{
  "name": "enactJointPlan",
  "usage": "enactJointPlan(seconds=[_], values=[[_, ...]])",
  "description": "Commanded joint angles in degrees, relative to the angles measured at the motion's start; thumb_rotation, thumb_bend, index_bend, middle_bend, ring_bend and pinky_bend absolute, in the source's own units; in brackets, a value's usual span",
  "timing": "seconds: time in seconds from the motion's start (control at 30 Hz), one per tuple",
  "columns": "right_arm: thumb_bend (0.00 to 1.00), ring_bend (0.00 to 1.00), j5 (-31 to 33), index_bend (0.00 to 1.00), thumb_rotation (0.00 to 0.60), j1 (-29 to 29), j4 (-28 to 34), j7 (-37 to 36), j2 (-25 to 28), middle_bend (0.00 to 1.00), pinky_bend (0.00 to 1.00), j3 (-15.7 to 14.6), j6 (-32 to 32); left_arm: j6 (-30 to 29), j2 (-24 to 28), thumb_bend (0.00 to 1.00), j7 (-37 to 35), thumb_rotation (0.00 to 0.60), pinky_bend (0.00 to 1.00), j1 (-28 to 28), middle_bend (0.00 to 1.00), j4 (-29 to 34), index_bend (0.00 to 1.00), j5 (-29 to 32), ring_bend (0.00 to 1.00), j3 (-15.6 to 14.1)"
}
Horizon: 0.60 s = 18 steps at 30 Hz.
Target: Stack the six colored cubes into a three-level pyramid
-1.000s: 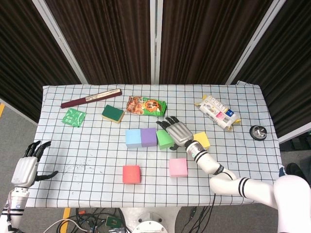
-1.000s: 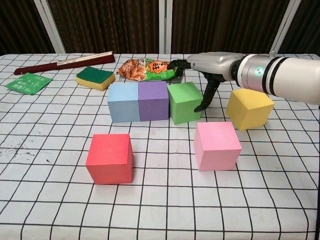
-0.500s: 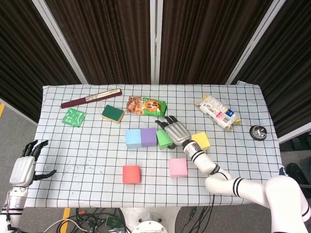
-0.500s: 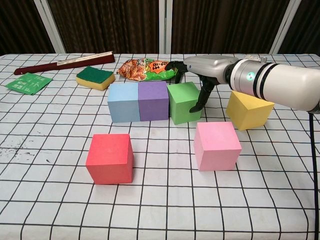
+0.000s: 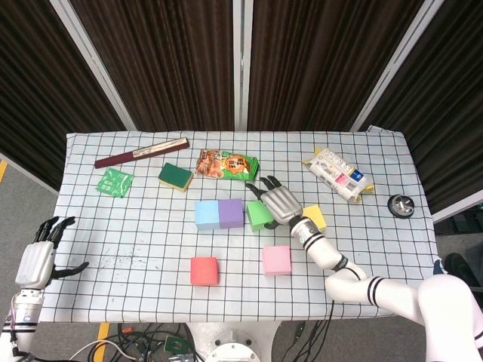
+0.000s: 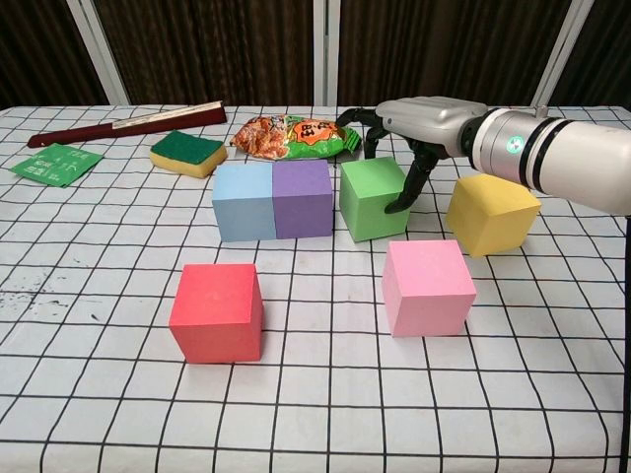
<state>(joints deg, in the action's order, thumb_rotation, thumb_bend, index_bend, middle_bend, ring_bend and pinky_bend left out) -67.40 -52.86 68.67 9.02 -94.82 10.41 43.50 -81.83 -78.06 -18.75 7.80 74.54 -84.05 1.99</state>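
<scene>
Right hand (image 6: 409, 128) grips the green foam cube (image 6: 373, 197), thumb at its right side; cube sits square, a narrow gap at its 9 o'clock from the purple foam cube (image 6: 301, 197). Left hand (image 5: 39, 256) hangs spread, off the tabletop (image 5: 136, 226).

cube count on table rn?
6. Blue and purple touch in a row; green sits just right of them, under the right hand; yellow is further right; red front left; pink front right. None stacked, none seem hidden.
</scene>
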Motion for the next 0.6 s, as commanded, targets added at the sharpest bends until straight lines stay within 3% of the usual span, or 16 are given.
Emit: enactJointPlan(seconds=[0.03, 0.6], values=[[0.10, 0.04, -0.42, 0.00, 0.600, 0.20, -0.17, -0.24, 0.36, 0.46, 0.00, -0.10, 0.24, 0.10, 0.04, 0.00, 0.05, 0.600, 0.06, 0.02, 0.16, 0.06, 0.13, -0.02, 0.04, 0.06], [0.11, 0.05, 0.68, 0.00, 0.600, 0.35, -4.70, -0.32, -3.93, 0.47, 0.00, 1.76, 2.29, 0.96, -0.17, 0.00, -0.41, 0.600, 0.06, -0.03, 0.16, -0.43, 0.13, 0.33, 0.04, 0.41]])
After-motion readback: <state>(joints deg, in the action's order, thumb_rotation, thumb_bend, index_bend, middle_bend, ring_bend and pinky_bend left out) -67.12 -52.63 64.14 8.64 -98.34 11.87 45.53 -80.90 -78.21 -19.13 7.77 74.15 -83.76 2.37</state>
